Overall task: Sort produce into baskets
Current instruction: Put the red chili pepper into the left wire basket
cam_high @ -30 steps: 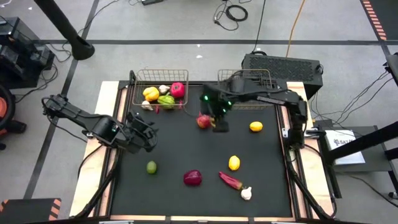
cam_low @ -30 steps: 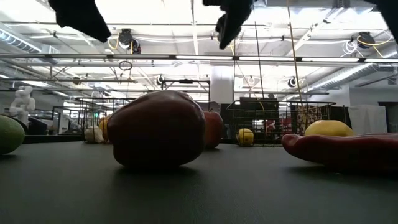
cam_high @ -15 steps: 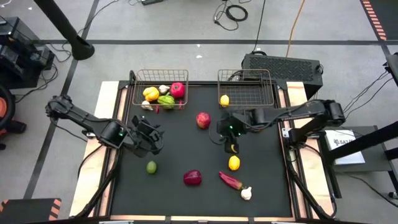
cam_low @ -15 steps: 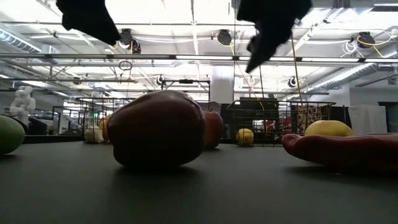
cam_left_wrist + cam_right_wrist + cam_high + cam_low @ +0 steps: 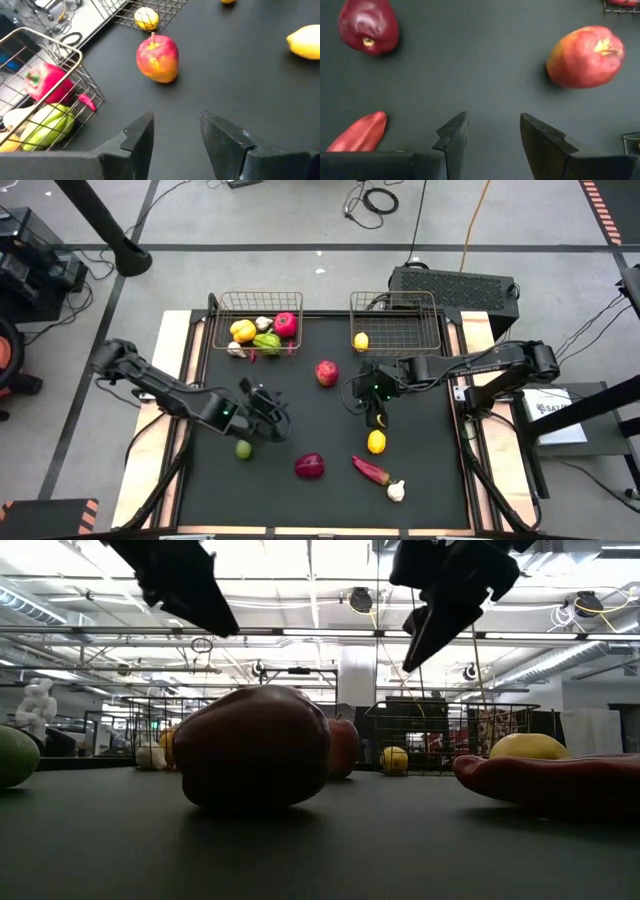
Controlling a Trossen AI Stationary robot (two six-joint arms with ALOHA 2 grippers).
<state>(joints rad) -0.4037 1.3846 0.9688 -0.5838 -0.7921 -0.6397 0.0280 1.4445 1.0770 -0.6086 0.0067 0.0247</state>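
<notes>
Mid-sort, between picks: both my grippers are empty, fingers parted with a moderate gap and only bare mat between them. My left gripper (image 5: pixel 262 412) hangs over the mat's left half, near the green lime (image 5: pixel 243 449), so that reads as its likely pick. My right gripper (image 5: pixel 374 402) hangs mid-mat, with the yellow lemon (image 5: pixel 376 442) just in front of it and the red apple (image 5: pixel 327 373) off to its side. The left basket (image 5: pixel 222 346) already holds a yellow pepper (image 5: pixel 242 331), a green pepper (image 5: pixel 266 341), a red pepper (image 5: pixel 286 324) and some white garlic (image 5: pixel 263 323); the right basket (image 5: pixel 434 340) holds one small lemon (image 5: pixel 361 340). Loose on the mat are also the purple pepper (image 5: pixel 310 466), a red chilli (image 5: pixel 370 470) and a garlic bulb (image 5: pixel 396 491) touching the chilli's end. Next, as I judge it: move my left gripper over the lime, lower it and close on its round middle; move my right gripper forward over the lemon and descend, keeping clear of the chilli close by. Round fruit could roll off my fingertips, so centre first.
</notes>
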